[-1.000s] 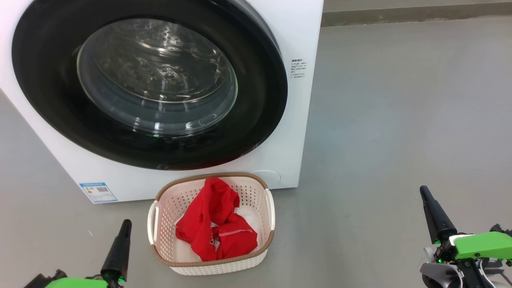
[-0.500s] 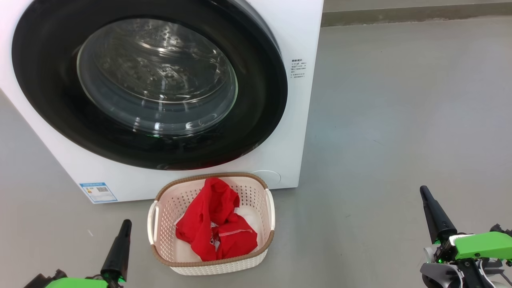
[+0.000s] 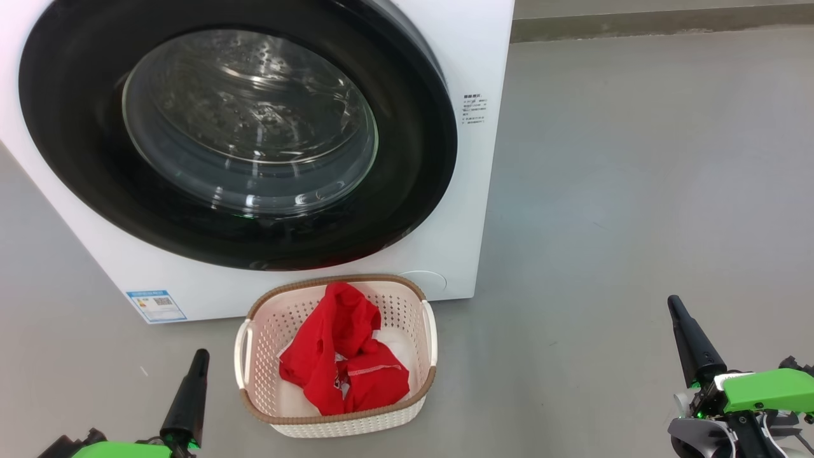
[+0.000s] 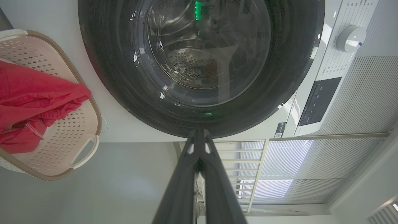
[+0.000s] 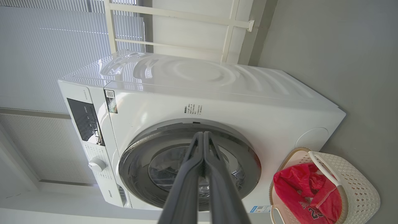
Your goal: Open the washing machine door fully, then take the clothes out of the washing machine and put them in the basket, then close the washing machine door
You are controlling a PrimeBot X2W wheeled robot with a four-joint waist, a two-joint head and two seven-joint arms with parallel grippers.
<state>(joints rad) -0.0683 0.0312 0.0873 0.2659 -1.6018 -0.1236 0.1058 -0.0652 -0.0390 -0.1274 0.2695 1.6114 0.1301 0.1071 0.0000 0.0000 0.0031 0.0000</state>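
The white washing machine [image 3: 470, 191] stands ahead with its round black-rimmed door [image 3: 407, 191] shut flat against the front; the steel drum shows through the glass. Red clothes [image 3: 343, 362] lie in the cream basket [image 3: 429, 331] on the floor just before the machine. My left gripper [image 3: 200, 356] rests low at the lower left, left of the basket, shut and holding nothing. My right gripper [image 3: 673, 304] rests at the lower right, well clear of the basket, shut and holding nothing. Each wrist view shows its own fingers pressed together: the left gripper [image 4: 199, 132], the right gripper [image 5: 203, 133], with the basket [image 5: 357, 186] beside the machine [image 5: 279, 105].
Grey floor [image 3: 636, 159] stretches to the right of the machine as far as a wall base. A control panel and a dial [image 4: 349, 39] sit on the machine's front. A white railing and blinds [image 4: 295, 161] stand behind it.
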